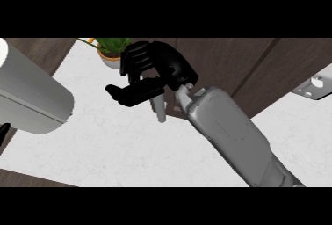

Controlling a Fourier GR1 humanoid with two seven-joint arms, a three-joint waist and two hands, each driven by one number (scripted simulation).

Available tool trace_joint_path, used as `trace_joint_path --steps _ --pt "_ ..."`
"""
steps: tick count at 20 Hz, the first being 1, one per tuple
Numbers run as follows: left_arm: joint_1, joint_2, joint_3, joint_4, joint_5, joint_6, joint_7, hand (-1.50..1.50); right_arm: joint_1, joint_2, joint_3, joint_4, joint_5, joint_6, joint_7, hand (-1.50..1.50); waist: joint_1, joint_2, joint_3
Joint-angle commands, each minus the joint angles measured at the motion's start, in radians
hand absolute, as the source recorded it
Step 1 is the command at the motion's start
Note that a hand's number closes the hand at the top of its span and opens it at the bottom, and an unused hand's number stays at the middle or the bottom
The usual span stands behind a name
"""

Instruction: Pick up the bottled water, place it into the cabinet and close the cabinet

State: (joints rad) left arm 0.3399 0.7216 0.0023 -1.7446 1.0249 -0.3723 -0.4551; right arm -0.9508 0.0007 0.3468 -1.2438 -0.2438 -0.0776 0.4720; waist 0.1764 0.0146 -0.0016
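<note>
My right hand (150, 72) is raised at the top centre, in front of the dark wooden cabinet doors (227, 61). Its fingers are curled over and its thumb sticks out to the left. A slim grey door handle (159, 110) shows just below the thumb; I cannot tell whether the hand touches it. The grey right forearm (230, 132) runs down to the lower right. The bottled water is not visible. A large pale grey roll fills the left edge, with only a black sliver (3, 132) beneath it.
A white marbled counter (117, 149) lies below the arm. A green plant in a white pot (110, 55) stands at the top, left of the hand. A white bracket-like fitting (314, 83) sits at the right edge.
</note>
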Motion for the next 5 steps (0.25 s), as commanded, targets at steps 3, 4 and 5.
trace_joint_path --steps 3,4,5 --pt "0.009 -0.012 0.004 0.009 -0.005 0.006 -0.005 -1.50 -0.115 -0.001 -0.117 0.185 -0.026 -0.133 -0.099 -1.50 -0.009 0.030 -0.001" --pt "0.031 0.006 0.019 0.000 0.011 -0.021 0.000 -1.50 -0.120 -0.001 -0.131 0.182 -0.042 -0.150 -0.101 -1.50 -0.008 0.022 0.000" --pt "0.021 -0.025 -0.012 0.002 -0.014 -0.001 -0.009 -1.50 -0.139 -0.001 -0.108 0.190 -0.051 -0.159 -0.102 -1.50 -0.011 0.026 -0.002"
